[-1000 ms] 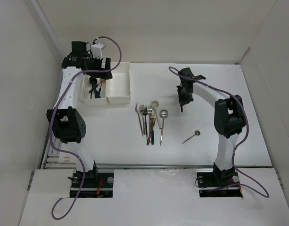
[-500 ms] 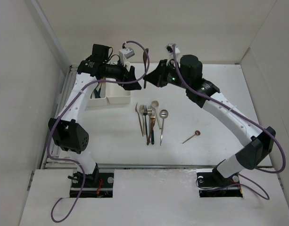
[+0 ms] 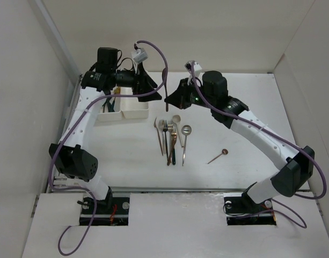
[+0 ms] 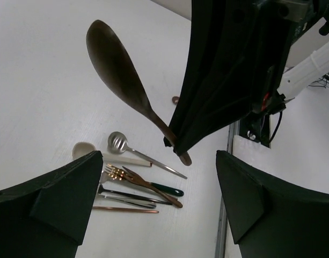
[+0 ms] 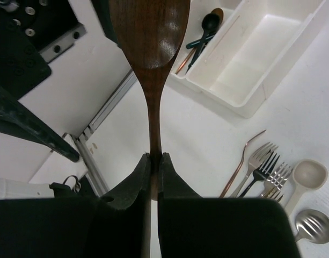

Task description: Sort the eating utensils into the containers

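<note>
Brown spoon (image 5: 151, 32): gripped by its handle in the right tool (image 5: 153, 161), bowl beyond the fingertips. Left tool (image 4: 156, 183): spread wide open, faced toward the spoon.

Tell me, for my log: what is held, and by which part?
The right end effector grips the dark brown wooden spoon by its handle's end; left end effector holds nothing.

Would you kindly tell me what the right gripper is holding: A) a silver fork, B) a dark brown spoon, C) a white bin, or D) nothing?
B: the right gripper is shut on the thin handle of a dark brown spoon, whose bowl sticks out beyond the fingertips.
</note>
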You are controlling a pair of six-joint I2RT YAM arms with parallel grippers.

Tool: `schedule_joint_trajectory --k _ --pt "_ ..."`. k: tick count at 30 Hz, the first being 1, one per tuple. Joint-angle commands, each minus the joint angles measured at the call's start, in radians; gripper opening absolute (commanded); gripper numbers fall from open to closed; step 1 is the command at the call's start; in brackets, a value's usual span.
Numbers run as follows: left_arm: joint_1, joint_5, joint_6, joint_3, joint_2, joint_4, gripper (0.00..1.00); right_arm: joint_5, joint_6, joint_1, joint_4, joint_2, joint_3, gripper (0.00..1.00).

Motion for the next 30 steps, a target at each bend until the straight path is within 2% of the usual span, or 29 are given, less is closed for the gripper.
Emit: schedule_joint_trajectory --k 1,6,10,12,13,17,18,20,22,23,24,25,26,27,28,30 --pt "-0.026 -0.022 -0.154 -0.064 -0.03 0.166 0.84 -0.015 -0.02 0.02 0.05 -0.035 0.027 0.0" --pt "-0.035 -0.05 -0.32 -0.114 -0.039 0.347 0.84 -0.015 -0.02 0.053 0.05 -0.015 0.037 0.0" --pt "-0.035 -0.022 -0.372 -0.135 -0.039 0.392 0.77 -0.005 -0.02 0.074 0.05 0.003 0.057 0.0" --pt "-0.035 -0.022 -0.381 -0.146 -0.039 0.403 0.68 -0.005 -0.02 0.074 0.05 0.003 0.057 0.0" --pt "-0.035 -0.031 -0.39 -0.16 -0.039 0.403 0.55 -0.005 -0.02 0.085 0.05 0.003 0.057 0.0" --pt "-0.035 -0.041 -0.401 -0.187 -0.049 0.421 0.32 -0.005 -0.02 0.085 0.05 0.012 0.067 0.0" --pt "-0.035 -0.041 -0.401 -0.187 -0.049 0.421 0.15 -0.005 -0.02 0.085 0.05 0.012 0.067 0.0" --pt "-0.035 -0.065 -0.401 -0.196 -0.049 0.406 0.0 0.004 -0.02 0.085 0.05 0.012 0.067 0.0" --pt "-0.035 -0.125 -0.377 -0.174 -0.049 0.375 0.0 0.015 -0.02 0.085 0.05 0.012 0.067 0.0" --pt "-0.035 -0.164 -0.358 -0.161 -0.049 0.354 0.0 0.037 -0.02 0.085 0.041 0.012 0.067 0.11" --pt "-0.035 -0.221 -0.334 -0.146 -0.049 0.302 0.0 0.052 -0.02 0.085 0.03 0.012 0.067 0.27" --pt "-0.035 -0.384 -0.288 -0.129 -0.049 0.277 0.0 0.101 -0.008 0.085 0.011 0.026 0.078 0.62" --pt "-0.035 -0.494 -0.266 -0.094 -0.037 0.256 0.0 0.13 -0.008 0.085 -0.052 0.037 0.09 0.72" --pt "-0.035 -0.619 -0.247 -0.08 -0.027 0.23 0.0 0.159 0.015 0.085 -0.087 0.061 0.101 0.78" --pt "-0.035 -0.882 -0.231 -0.08 -0.009 0.229 0.0 0.237 0.031 0.085 -0.126 0.075 0.112 0.84" --pt "-0.024 -1.116 -0.199 -0.069 0.02 0.229 0.0 0.326 0.077 0.085 -0.235 0.112 0.122 0.88"
